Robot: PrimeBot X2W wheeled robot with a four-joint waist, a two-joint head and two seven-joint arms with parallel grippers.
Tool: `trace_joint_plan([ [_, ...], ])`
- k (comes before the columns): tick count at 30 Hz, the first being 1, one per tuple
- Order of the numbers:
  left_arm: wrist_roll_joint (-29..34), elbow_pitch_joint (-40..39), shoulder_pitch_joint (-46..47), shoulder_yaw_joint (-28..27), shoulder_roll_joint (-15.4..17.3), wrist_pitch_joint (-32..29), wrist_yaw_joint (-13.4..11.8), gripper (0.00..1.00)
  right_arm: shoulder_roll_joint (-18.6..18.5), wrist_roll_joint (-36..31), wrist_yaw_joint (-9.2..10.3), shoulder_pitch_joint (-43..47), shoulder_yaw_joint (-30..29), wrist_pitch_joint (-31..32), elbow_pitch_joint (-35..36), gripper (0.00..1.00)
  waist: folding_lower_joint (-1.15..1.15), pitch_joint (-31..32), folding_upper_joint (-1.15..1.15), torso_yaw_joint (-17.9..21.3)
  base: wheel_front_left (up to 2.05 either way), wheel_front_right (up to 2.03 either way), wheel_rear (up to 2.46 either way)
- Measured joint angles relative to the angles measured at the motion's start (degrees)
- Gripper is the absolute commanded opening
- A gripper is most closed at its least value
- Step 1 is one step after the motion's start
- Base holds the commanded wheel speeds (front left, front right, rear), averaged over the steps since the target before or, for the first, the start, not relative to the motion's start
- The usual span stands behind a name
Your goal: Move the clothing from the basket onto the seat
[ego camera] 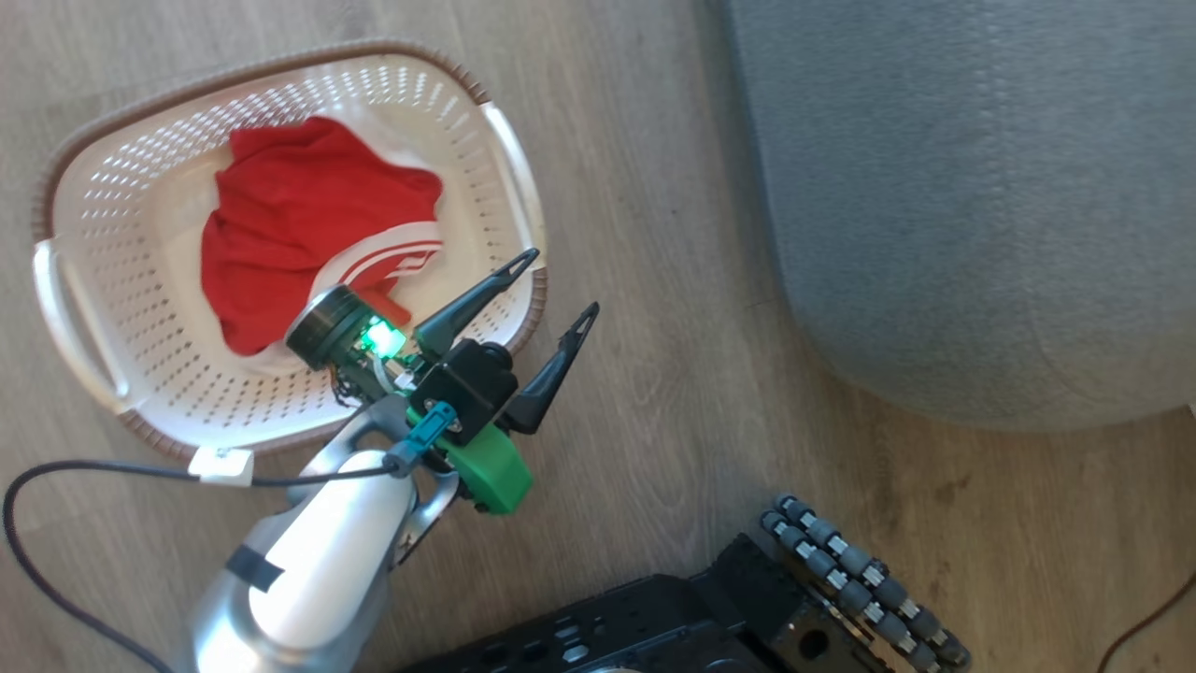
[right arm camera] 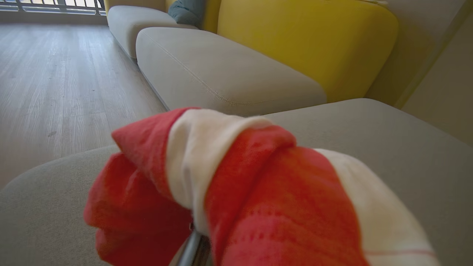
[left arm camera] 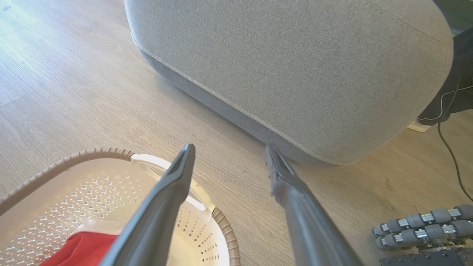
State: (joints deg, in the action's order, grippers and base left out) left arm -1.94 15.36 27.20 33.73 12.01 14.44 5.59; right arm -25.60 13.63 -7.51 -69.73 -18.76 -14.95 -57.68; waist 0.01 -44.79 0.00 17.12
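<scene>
Right gripper (right arm camera: 191,248): pinched shut on a bunched red-and-white garment (right arm camera: 258,192), held over the seat (right arm camera: 399,159), probably to drop it there. Left gripper (ego camera: 559,285): fingers spread, empty, at the basket (ego camera: 112,187) rim, likely waiting for the red garment (ego camera: 299,224) lying inside.

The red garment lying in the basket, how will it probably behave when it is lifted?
Probably floppy: the red garment lies crumpled in the basket, so it should drape and hang. Likely light and not fragile, being soft cloth.
</scene>
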Motion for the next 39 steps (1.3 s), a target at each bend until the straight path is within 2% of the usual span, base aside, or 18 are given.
trace_joint_plan([
  [4, 0.00, -0.07, 0.09, 0.34, -1.03, 0.00, -0.21, 1.00, -0.23, 0.75, 0.00, -1.46, 4.21, 0.00, -4.37, 0.00, -0.01, -0.72, 0.00, -1.50, 0.00, 0.00, 0.00],
  [10, 0.00, -0.04, 0.09, 1.12, -1.08, 0.00, 0.11, 1.00, -0.38, 4.24, 0.00, -2.29, 9.29, 0.29, -10.60, 0.00, -0.01, -0.93, 0.00, -1.72, 0.00, 0.00, 0.00],
  [11, 0.00, -0.05, 0.09, 1.11, -1.09, 0.00, 0.11, 1.00, -0.41, 4.67, 0.00, -2.41, 10.39, 0.60, -11.28, 0.24, -0.01, -0.82, 0.00, -1.63, 0.00, 0.00, 0.00],
  [12, 0.00, -0.05, 0.09, 1.10, -1.09, 0.00, 0.11, 1.00, -0.49, 4.82, 0.00, -2.43, 11.16, 0.59, -11.70, 0.71, -0.01, -0.71, 0.00, -1.51, 0.00, 0.00, 0.00],
  [13, 0.00, -0.04, 0.09, 1.09, -1.09, 0.00, 0.11, 1.00, -0.71, 5.21, 0.00, -2.48, 11.66, 0.59, -12.12, 1.00, -0.01, -0.58, 0.00, -1.40, 0.00, 0.00, 0.00],
  [17, 0.00, 0.00, 0.11, 0.92, -1.15, 0.00, 0.11, 1.00, -2.19, 6.79, 0.00, -2.66, 12.37, 0.55, -13.23, 1.00, -0.01, 0.11, 0.00, -0.87, 0.00, 0.00, 0.00],
  [24, 0.49, 0.57, 0.13, 1.52, -2.03, 0.00, 0.34, 1.00, -2.21, 6.75, 0.00, -2.16, 19.61, 1.00, -14.15, 1.00, -0.01, 3.22, 0.00, -0.23, 0.00, 0.00, 0.00],
  [29, -0.10, 0.73, 0.08, 1.87, -3.82, 0.00, 0.78, 1.00, -3.02, 9.95, 0.00, 0.44, 22.91, 4.55, -14.27, 1.00, -0.01, 7.06, 0.00, 0.00, 0.00, 0.00, 0.00],
  [39, -1.67, 0.69, -1.32, 1.47, -6.68, 0.00, 0.87, 1.00, -7.30, 15.12, 0.00, 3.74, 30.38, 9.49, -11.05, 1.00, -0.01, 16.69, 0.01, 0.04, 0.00, 0.00, 0.00],
])
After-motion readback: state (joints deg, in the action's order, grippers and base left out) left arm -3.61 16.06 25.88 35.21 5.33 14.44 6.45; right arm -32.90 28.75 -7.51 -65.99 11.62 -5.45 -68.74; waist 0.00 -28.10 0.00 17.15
